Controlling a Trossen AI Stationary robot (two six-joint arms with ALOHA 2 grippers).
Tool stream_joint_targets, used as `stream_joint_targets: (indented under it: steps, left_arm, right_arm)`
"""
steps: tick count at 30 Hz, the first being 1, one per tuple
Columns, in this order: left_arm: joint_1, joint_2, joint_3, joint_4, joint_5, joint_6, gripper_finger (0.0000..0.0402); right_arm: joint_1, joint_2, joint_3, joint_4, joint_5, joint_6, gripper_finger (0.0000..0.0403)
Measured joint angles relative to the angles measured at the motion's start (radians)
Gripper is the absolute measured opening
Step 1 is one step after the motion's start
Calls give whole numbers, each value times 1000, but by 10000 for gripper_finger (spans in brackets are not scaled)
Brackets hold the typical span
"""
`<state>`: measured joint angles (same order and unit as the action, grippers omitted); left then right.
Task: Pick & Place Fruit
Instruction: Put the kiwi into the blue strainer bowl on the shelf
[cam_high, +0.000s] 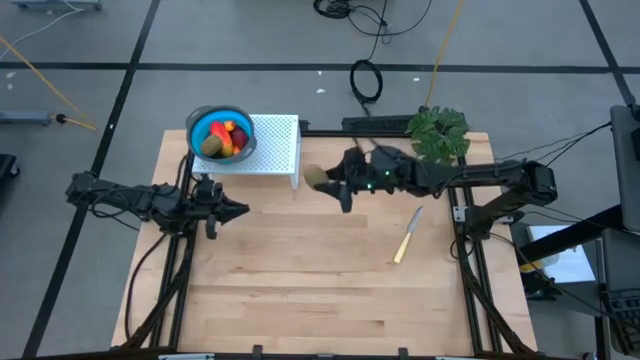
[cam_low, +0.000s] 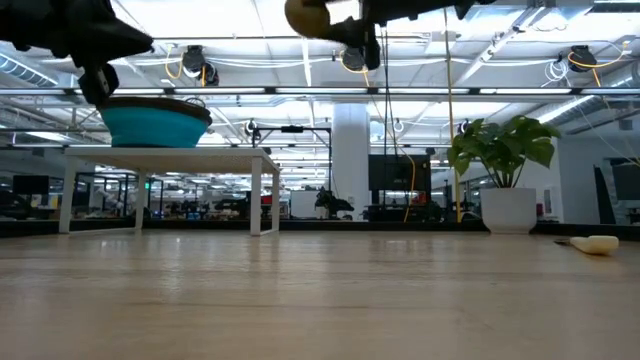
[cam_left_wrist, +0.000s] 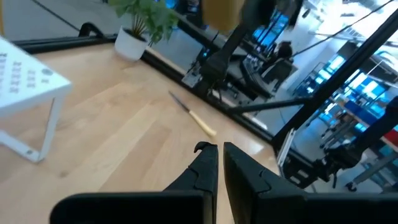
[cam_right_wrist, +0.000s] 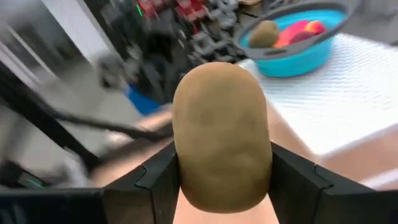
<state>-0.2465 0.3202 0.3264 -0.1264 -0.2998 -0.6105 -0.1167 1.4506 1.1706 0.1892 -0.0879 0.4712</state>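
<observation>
A leafy potted plant (cam_high: 438, 133) stands at the wooden bench's (cam_high: 300, 290) far right corner. A pale yellow utensil (cam_high: 406, 236), perhaps a knife, lies nearby. A white stand (cam_high: 275, 147) sits far left.

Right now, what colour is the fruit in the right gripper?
Brown-green, a kiwi; the right gripper holds it, clearest in the right wrist view.
</observation>
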Motion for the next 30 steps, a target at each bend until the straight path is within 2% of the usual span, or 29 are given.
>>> stream_joint_targets:
  steps: [6,13,24,30]
  left_arm:
    - [0,108,0,172,-17,50,24]
    - [0,314,0,463,-17,131,24]
    - [0,568,2,753,-43,130,25]
    - [0,664,68,777,-51,140,25]
  right_arm:
    - [65,1,0,-123,173,-386,194]
    - [133,6,0,-163,327,-685,194]
    - [184,9,0,-175,330,-955,198]
    - [184,9,0,-205,331,-1013,198]
